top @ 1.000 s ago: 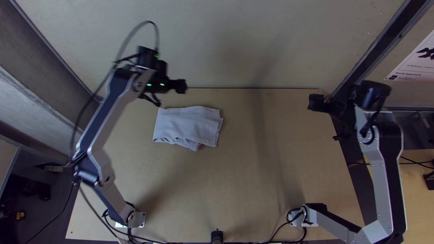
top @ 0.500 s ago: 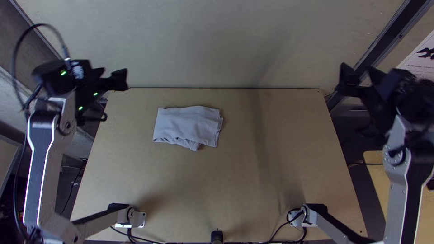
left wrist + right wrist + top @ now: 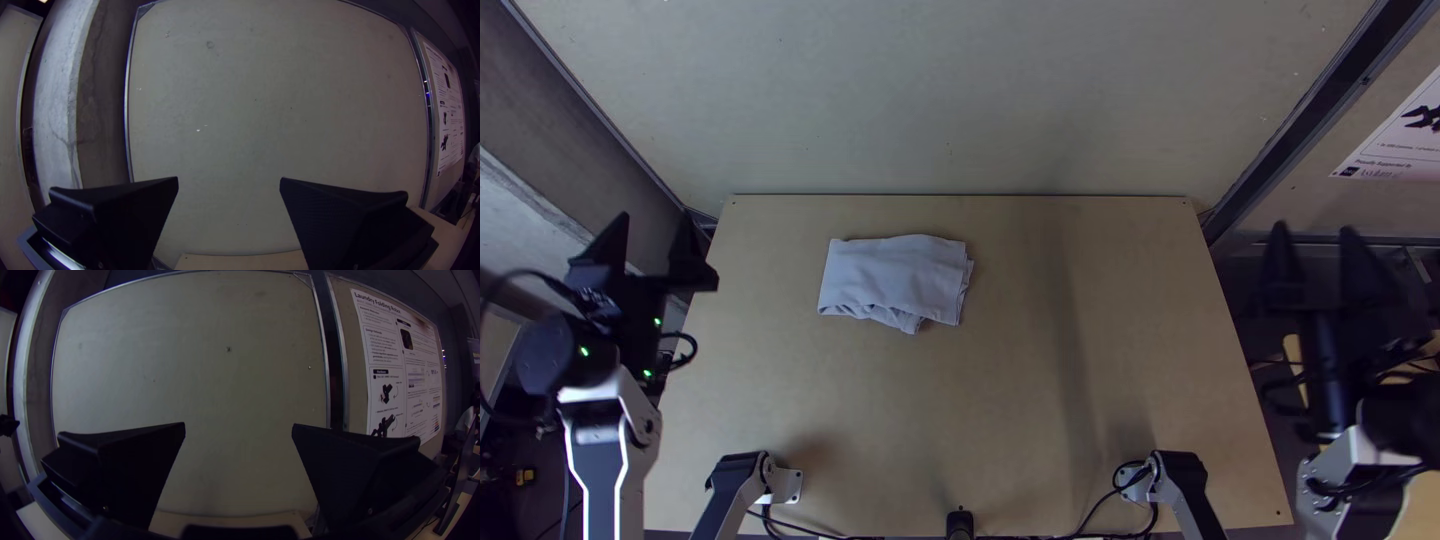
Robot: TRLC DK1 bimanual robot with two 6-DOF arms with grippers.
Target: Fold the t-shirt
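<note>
Light wood tabletop (image 3: pixel 1040 430) up front, then the t-shirt (image 3: pixel 895 275), left of centre, folded compact, a near corner poking out, unmoved! Left gripper (image 3: pixel 229 179) has swung clear off one side, right gripper (image 3: pixel 239 424) off the other, both spread and empty: folding looks done.

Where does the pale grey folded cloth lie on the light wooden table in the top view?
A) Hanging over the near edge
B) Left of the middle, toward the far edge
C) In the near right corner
B: the pale grey cloth lies left of centre, just below the table's far edge.
</note>
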